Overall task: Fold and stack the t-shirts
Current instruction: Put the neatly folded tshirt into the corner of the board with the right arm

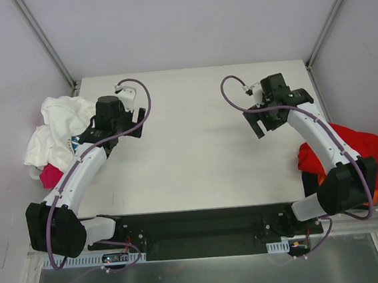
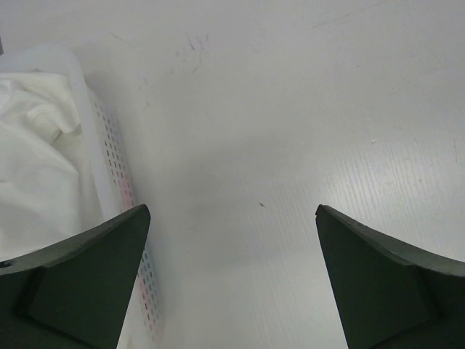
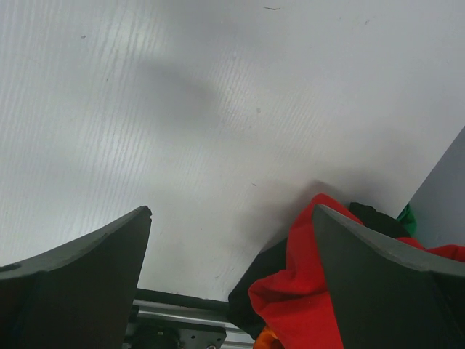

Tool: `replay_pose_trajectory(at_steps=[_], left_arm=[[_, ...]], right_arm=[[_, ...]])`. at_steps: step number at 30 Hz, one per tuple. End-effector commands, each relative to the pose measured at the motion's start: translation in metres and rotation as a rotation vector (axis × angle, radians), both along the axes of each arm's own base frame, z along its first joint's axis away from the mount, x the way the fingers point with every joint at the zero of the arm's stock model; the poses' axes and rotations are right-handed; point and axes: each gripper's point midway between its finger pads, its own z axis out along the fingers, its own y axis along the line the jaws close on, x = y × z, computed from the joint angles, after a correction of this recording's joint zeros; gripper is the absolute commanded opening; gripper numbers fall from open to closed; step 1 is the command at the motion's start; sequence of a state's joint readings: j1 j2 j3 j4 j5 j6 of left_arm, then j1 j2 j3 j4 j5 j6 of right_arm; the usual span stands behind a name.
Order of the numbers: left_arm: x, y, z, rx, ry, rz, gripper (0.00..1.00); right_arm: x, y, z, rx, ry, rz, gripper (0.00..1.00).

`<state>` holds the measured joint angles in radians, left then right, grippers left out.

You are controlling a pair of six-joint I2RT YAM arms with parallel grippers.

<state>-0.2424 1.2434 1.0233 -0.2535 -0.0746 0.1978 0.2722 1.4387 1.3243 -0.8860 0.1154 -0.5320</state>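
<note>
Two heaps of t-shirts flank the tabletop (image 1: 195,141), and both arms hover above its bare middle! Left of that white tabletop sits the white heap (image 1: 57,131), crumpled in what looks like a perforated white basket (image 2: 109,156), with a pink garment (image 1: 50,175) poking out at its near edge. Right of the tabletop lies the red heap (image 1: 354,149), spilling over the edge, with darker and orange cloth beneath it, though how many shirts are there is hard to judge. The left gripper (image 1: 136,116) has its fingers spread wide, holding nothing; the right gripper (image 1: 267,120) is likewise parted and empty. No folded stack shows anywhere. This cloth should be soft, light and floppy, likely to sag and drag its neighbours along, so a pinch at a shoulder seam or hem edge looks wiser than a grab at the bunched middle.
</note>
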Motion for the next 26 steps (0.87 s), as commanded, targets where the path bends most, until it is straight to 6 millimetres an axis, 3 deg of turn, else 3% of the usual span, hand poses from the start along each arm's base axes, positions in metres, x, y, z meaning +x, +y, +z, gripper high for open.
replay_pose_trajectory(at_steps=[1, 26], left_arm=[[-0.006, -0.009, 0.006, -0.049, -0.008, -0.024, 0.99], [-0.007, -0.014, -0.009, -0.061, 0.036, -0.038, 0.99]], right_arm=[[0.002, -0.004, 0.028, -0.004, -0.094, -0.024, 0.96], [-0.005, -0.002, 0.028, 0.003, -0.105, 0.008, 0.96]])
